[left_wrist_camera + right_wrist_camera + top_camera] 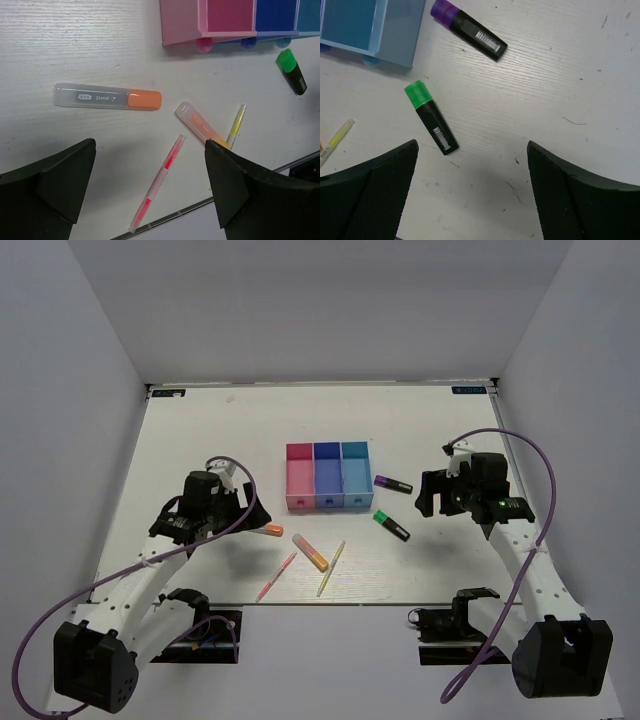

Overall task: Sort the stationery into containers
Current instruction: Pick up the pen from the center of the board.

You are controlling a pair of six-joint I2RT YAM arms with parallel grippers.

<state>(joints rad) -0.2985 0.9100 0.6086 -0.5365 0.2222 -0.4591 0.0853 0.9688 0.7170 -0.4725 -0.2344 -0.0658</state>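
Three joined bins, pink-red (299, 477), dark blue (327, 477) and light blue (355, 475), stand mid-table. An orange highlighter (268, 530), an orange-pink highlighter (310, 552), a pink stick (276, 577) and a yellow-green stick (331, 568) lie in front of them. A purple-black highlighter (393, 484) and a green-black highlighter (391, 525) lie to the right. My left gripper (235, 508) is open and empty above the table, left of the orange highlighter (107, 98). My right gripper (432, 495) is open and empty, right of the green-black highlighter (431, 117).
White walls enclose the table on three sides. The table's near edge runs just below the pink stick (159, 182). The purple-black highlighter (469, 29) lies close to the light blue bin (370, 25).
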